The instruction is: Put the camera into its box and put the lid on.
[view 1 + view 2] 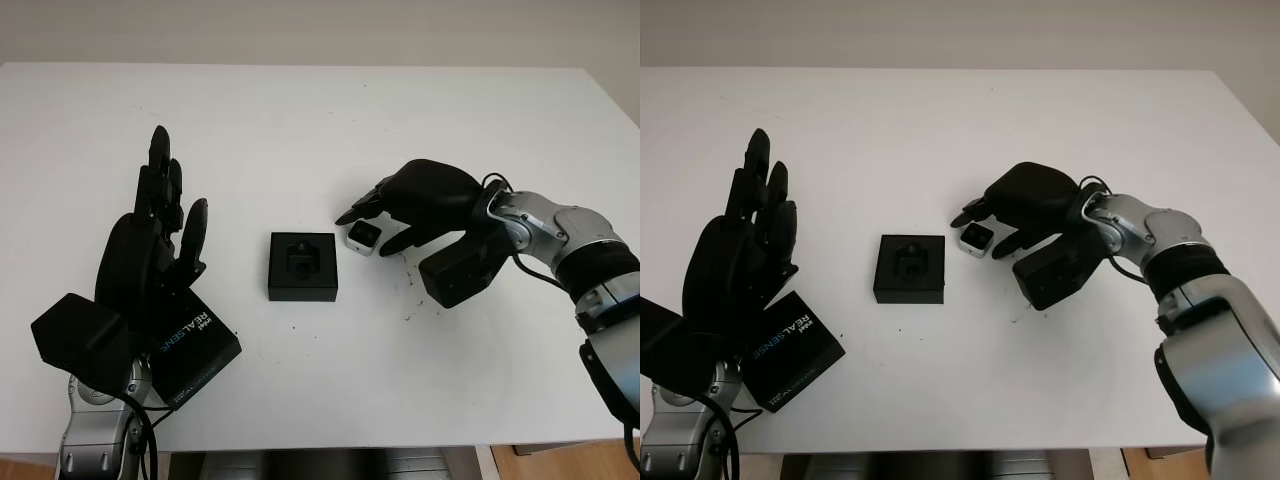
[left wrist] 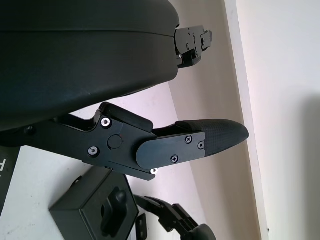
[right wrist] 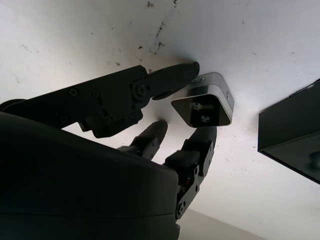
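From the head views, the camera [image 1: 363, 237], a small silvery block with a dark lens face, lies on the white desk [image 1: 300, 110] just beside the box [image 1: 303, 266] on the side toward the right edge. The right hand [image 1: 385, 222] reaches in from that edge, fingers curled around the camera; the left hand [image 1: 160, 225] hovers open near the front-left corner above the lid [image 1: 195, 355].

The left wrist view shows the matte black box [image 2: 95, 212], its moulded recess facing up.

In the right wrist view, fingertips [image 3: 187, 70] are close to the camera's rounded metal shell on two sides; I judge the grip closing, not yet lifted.
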You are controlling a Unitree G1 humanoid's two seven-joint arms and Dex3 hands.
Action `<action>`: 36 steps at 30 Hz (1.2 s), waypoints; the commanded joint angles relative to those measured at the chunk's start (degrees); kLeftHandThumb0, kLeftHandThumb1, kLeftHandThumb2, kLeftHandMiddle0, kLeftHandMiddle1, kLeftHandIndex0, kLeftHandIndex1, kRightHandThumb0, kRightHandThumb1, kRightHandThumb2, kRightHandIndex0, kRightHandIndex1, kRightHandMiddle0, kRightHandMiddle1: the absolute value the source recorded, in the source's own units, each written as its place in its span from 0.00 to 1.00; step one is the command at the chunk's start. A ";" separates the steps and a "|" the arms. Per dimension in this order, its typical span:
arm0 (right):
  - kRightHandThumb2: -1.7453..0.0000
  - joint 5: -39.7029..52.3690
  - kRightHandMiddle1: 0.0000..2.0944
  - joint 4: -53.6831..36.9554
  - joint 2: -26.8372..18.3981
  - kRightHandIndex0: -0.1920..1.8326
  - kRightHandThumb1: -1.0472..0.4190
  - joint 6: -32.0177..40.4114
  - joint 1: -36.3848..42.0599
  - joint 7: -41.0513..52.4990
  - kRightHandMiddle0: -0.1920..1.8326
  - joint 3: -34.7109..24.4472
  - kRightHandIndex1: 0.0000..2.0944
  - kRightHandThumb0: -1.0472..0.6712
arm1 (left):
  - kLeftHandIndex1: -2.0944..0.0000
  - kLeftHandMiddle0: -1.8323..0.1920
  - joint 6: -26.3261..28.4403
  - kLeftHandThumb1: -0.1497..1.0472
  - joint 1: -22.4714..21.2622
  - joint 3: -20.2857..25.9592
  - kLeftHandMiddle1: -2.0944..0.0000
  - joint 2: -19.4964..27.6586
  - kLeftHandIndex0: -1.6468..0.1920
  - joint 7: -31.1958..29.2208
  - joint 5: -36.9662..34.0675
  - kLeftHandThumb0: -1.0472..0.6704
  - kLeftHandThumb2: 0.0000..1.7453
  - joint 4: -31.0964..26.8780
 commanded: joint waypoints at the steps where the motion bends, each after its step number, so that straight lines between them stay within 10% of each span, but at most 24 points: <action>1: 0.97 -0.95 0.52 0.79 -0.07 0.21 0.11 -0.54 -0.26 -0.99 0.27 1.10 0.53 0.42 | 0.97 0.98 -0.36 1.00 0.38 0.19 0.97 0.16 0.98 0.03 -0.01 0.21 0.33 -0.98; 22: 0.97 -1.87 0.73 0.99 -1.42 0.17 0.07 -0.48 0.25 -3.34 0.24 2.02 0.46 0.40 | 0.98 0.98 -0.75 1.00 0.26 0.09 0.98 -0.13 0.98 0.00 -0.27 0.21 0.33 -0.40; 36: 0.97 8.23 0.69 1.09 -0.26 0.27 0.07 2.45 2.31 8.33 0.29 -3.32 0.13 0.35 | 0.98 0.98 0.18 1.00 0.16 -0.24 0.97 0.78 0.98 -0.31 0.96 0.21 0.28 -0.82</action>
